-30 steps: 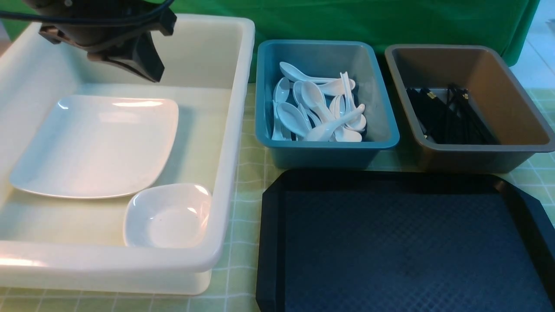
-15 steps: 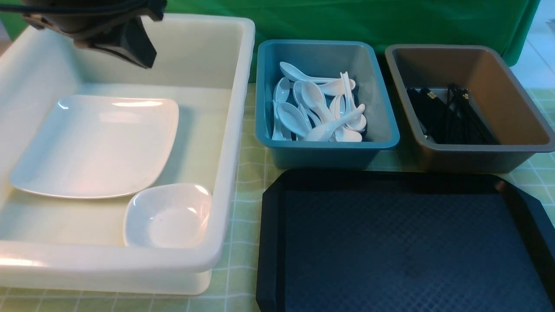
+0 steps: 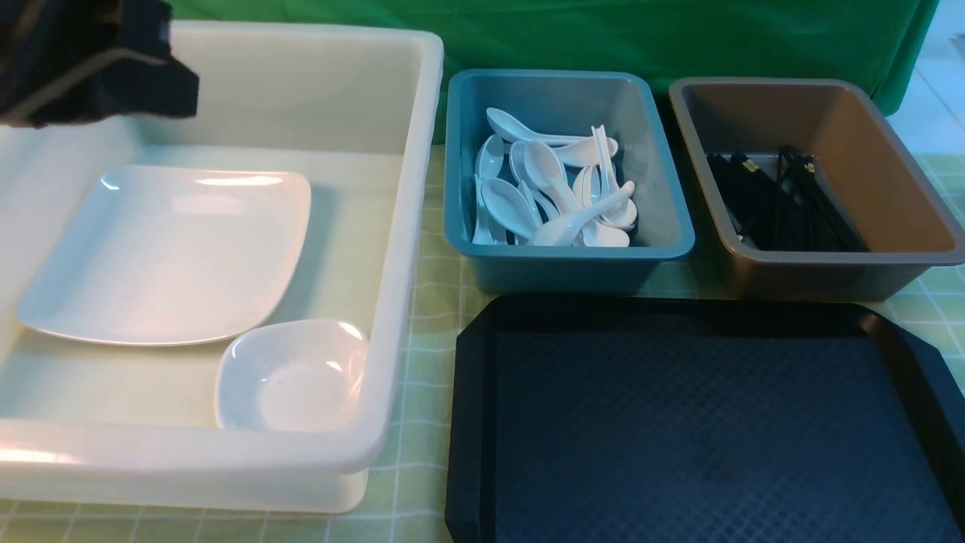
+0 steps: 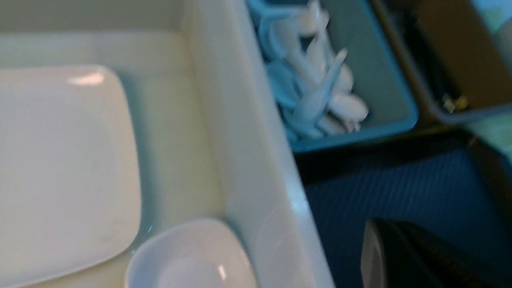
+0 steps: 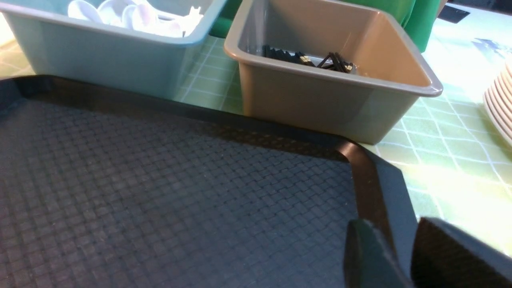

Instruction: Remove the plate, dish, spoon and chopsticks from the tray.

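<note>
- Your tray [image 3: 701,422] sits bare on the desk [image 3: 430,302].
- The plate [image 3: 166,253] and dish [image 3: 290,375] lie in the white tub [image 3: 411,226].
- Spoons [image 3: 554,192] fill the teal tub [image 3: 678,226]; chopsticks [image 3: 780,200] the brown one [image 3: 889,181].
- Left claw [image 3: 90,64]: can't tell whether it's closed.
- Right claw [image 5: 404,252]: slightly parted, empty.

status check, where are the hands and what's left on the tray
Left hand raised over white bin, grip unclear. Right hand by tray corner, holding nothing. Plate in bin. Tray bare.

No legible text, label, brand, number or sign on the tray [image 3: 701,437], the tubs, the spoons, the plate [image 3: 166,253] or the chopsticks [image 3: 780,200].
</note>
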Available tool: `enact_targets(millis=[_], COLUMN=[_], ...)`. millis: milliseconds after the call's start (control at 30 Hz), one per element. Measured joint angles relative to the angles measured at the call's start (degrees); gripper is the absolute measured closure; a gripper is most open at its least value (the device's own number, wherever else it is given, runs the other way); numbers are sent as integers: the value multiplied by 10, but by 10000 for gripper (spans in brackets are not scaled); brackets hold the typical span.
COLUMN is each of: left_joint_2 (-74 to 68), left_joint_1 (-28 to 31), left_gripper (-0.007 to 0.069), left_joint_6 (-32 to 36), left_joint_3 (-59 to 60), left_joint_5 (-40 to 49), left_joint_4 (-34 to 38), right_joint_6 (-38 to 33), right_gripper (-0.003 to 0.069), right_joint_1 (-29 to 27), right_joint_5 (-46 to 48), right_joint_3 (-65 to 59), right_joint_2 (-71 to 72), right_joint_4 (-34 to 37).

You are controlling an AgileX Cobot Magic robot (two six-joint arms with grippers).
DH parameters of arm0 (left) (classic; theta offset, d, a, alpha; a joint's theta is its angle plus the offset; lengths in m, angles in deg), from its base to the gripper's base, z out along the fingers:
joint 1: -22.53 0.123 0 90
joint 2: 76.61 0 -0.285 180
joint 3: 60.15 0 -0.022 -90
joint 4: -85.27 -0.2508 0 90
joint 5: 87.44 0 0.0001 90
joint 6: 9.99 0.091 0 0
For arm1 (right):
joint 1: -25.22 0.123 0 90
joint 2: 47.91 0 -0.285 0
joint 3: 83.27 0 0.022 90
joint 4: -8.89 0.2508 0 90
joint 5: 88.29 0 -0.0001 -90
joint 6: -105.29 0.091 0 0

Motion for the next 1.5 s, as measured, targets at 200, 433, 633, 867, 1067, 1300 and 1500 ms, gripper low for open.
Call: enact_targets(millis=[200,433,633,867,1067,1300,1500], left_joint_2=[147,305,383,391,391,407,503], left_joint_1=[0,0,0,0,0,0,43], left_gripper=[641,641,641,641,641,641,641], left_joint_6=[19,9,4,13,38,27,-68], left_joint_3=[147,268,318,338,361,459,576], left_joint_5=[-35,-78,-92,-94,-163,-298,-318], left_joint_4=[-11,-14,-10,-16,-44,-79,-183], right_joint_6=[0,0,0,0,0,0,0], right_gripper=[464,447,438,425,422,420,419], right_joint_1=[0,0,0,0,0,0,0], right_joint_5=[0,0,0,0,0,0,0], right_joint_3=[0,0,0,0,0,0,0], right_joint_2=[0,0,0,0,0,0,0], right_joint_4=[0,0,0,0,0,0,0])
